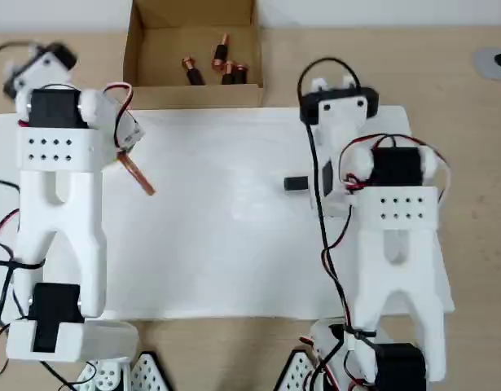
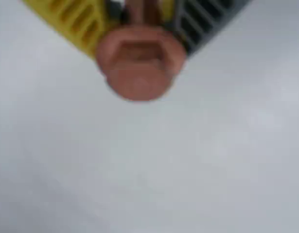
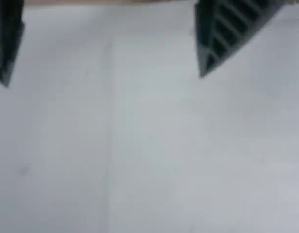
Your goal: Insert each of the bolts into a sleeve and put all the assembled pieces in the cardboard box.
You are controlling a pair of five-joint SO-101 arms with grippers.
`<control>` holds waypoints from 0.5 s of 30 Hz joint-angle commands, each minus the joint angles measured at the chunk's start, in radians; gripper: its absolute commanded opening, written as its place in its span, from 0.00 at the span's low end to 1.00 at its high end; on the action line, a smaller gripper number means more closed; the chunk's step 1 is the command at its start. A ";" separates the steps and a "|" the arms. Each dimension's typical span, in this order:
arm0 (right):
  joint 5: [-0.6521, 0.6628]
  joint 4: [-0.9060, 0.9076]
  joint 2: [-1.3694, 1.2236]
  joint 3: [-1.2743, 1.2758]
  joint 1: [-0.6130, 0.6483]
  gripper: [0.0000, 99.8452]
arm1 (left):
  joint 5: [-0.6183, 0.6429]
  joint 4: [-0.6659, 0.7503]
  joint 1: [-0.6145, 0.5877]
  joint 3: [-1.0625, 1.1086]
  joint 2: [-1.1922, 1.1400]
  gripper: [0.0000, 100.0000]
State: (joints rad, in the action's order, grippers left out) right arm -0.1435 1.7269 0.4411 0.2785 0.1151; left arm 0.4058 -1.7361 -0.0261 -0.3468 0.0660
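In the cardboard box (image 1: 134,65) lie assembled pieces (image 1: 221,65); near it the left end effector (image 2: 139,41) grips seemingly the last piece (image 1: 141,177), the right end effector (image 3: 103,77) open.

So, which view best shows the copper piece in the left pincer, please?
High view: the copper piece shows lengthwise in the left pincer. Left wrist view sees its end; right wrist view faces the white sheet.

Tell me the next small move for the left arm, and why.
Probably keep the left pincer over the white sheet, away from the cardboard box. It is shut on a copper piece above the white sheet, and other pieces already lie in the box. The held piece still needs its sleeve.
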 commanded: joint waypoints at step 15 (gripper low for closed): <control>0.750 -0.348 0.027 0.122 0.104 0.29 | -0.311 -0.017 -0.239 0.077 0.443 0.01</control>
State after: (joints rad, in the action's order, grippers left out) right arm 0.4902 1.5121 0.4411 0.4058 0.2762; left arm 0.0437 -1.7469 -0.1918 -0.2977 0.3575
